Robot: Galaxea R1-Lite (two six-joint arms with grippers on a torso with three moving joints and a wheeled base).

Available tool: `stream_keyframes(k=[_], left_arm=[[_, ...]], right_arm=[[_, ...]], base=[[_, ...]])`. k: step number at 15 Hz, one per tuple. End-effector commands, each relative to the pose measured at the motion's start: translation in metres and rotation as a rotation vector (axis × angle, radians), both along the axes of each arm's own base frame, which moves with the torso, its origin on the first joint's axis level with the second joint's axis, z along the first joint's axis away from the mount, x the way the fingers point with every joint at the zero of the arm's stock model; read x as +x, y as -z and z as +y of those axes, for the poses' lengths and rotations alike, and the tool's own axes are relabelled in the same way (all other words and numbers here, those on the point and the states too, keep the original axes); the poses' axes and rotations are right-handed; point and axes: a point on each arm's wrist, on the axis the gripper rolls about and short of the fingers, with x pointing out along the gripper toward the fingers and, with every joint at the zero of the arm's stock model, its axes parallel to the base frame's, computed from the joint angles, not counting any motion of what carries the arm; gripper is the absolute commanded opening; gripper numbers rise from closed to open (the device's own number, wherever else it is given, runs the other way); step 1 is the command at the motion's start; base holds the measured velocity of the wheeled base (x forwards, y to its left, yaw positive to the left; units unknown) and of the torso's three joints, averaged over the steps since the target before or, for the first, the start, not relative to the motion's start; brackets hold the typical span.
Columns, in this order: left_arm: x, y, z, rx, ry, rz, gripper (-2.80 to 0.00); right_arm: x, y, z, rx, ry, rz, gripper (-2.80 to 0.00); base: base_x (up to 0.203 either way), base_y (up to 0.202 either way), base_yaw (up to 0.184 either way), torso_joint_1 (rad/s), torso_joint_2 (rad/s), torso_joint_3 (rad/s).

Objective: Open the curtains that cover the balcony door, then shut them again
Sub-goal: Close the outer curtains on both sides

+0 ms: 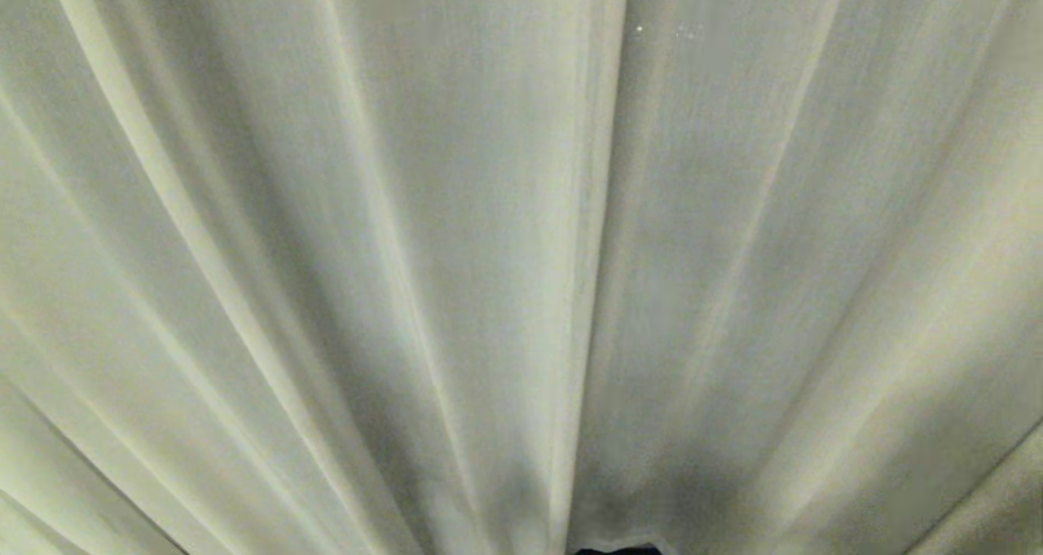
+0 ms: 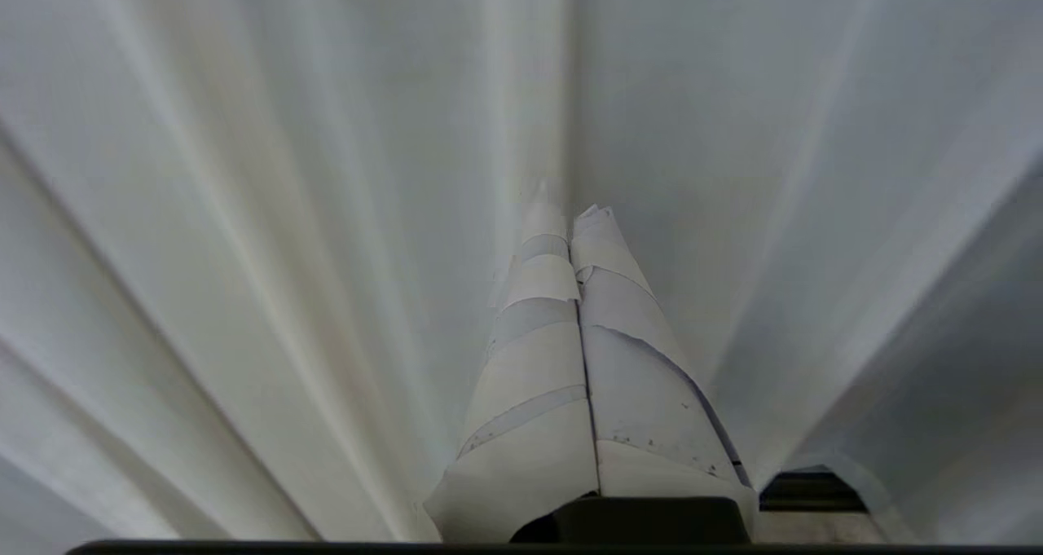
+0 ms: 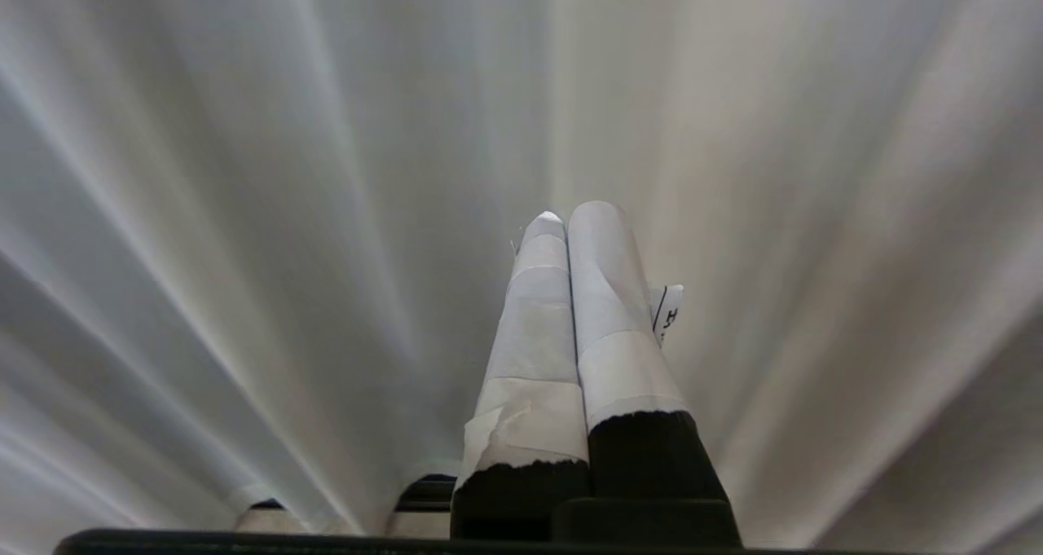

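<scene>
Cream pleated curtains (image 1: 456, 237) fill the head view, drawn together; the two panels meet along a vertical seam just right of centre, and the right panel (image 1: 782, 237) hangs beside the left one. The balcony door is hidden behind the fabric. No arm shows in the head view. In the left wrist view my left gripper (image 2: 570, 213), its fingers wrapped in white tape, is shut with nothing between them and points at the curtains (image 2: 285, 213). In the right wrist view my right gripper (image 3: 570, 217), also taped white, is shut and empty before the curtains (image 3: 815, 213).
A small dark gap (image 1: 615, 550) shows under the curtain hem at the seam. Similar dark openings (image 2: 811, 490) (image 3: 428, 491) appear below the hem in both wrist views.
</scene>
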Motion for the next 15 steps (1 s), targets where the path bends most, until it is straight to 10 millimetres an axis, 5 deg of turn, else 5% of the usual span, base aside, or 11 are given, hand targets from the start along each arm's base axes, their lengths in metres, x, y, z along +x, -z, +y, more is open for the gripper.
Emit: stream_keyframes(k=[1,6,15], left_arm=[[-0.0002,0.0,0.0,0.0,0.0,-0.002,-2.8],[-0.0002,0.0,0.0,0.002,-0.002,-0.002,-2.8],[-0.0002,0.0,0.0,-0.001,0.0,-0.002,-2.8]], right_arm=[[0.0001,0.0,0.0,0.001,0.0,0.001,-2.8],[0.0001,0.0,0.0,0.0,0.0,0.001,-2.8],[0.0001,0.0,0.0,0.0,0.0,0.001,-2.8]], base=[[0.0,-0.194,0.005,0.007,0.0,-0.002],[0.0,-0.166,-0.001,0.002,0.0,0.002],[0.0,0.0,0.0,0.0,0.0,0.0]])
